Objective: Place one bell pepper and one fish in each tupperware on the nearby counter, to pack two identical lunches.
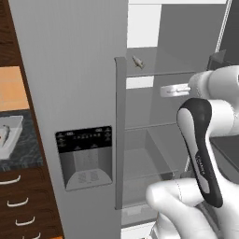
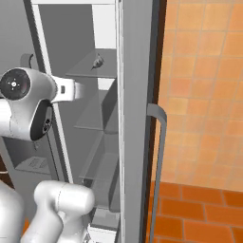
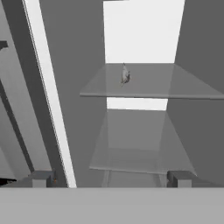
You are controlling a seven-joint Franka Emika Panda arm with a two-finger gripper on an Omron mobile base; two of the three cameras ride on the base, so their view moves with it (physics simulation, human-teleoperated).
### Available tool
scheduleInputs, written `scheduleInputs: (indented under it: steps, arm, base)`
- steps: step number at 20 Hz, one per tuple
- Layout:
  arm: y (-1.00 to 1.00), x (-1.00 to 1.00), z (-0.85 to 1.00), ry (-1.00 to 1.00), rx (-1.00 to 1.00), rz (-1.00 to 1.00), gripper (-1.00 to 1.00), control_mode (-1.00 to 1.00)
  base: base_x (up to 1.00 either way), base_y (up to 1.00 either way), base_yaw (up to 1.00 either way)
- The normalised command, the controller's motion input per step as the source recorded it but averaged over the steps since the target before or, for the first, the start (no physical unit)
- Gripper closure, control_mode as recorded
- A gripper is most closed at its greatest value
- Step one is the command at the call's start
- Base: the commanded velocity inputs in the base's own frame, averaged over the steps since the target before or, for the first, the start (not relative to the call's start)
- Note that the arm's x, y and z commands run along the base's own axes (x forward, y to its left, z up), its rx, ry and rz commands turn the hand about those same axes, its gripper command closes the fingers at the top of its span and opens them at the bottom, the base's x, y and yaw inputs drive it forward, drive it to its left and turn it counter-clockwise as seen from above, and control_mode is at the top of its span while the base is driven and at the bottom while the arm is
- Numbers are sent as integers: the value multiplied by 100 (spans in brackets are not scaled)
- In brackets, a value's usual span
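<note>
The robot's fingers (image 3: 109, 178) stand wide apart and hold nothing, pointing into an open grey fridge (image 1: 154, 140) at shelf height. Beyond them, a small grey fish (image 3: 125, 74) lies on the upper glass shelf (image 3: 148, 85), well apart from the fingers. Far to the left, past the closed fridge door, a light-grey tupperware (image 1: 9, 135) sits on the dark speckled worktop (image 1: 28, 149).

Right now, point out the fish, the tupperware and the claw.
fish (image 3: 125, 75): hand view, mid-body, on the upper fridge shelf.
tupperware (image 1: 14, 125): left base view, its near rim, on the counter.
claw (image 3: 109, 178): hand view, midway between its open fingertips.
</note>
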Motion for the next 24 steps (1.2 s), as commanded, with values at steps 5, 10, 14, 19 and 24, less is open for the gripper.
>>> scheduleInputs:
  steps: [5, 10, 14, 19, 24]
  arm:
    - [-7, 76, 51, 0, -10, 0, -100, -100]
    - [-25, 84, 11, 12, 3, 0, -100, -100]
    - [-12, 100, -4, 14, 11, 1, -100, -100]
    - [4, 100, -34, 17, 11, 12, -100, -100]
    - [23, 100, -37, 6, 2, 8, -100, -100]
  base:
    - [0, 0, 0]
    - [0, 0, 0]
    - [0, 0, 0]
    - [0, 0, 0]
    - [0, 0, 0]
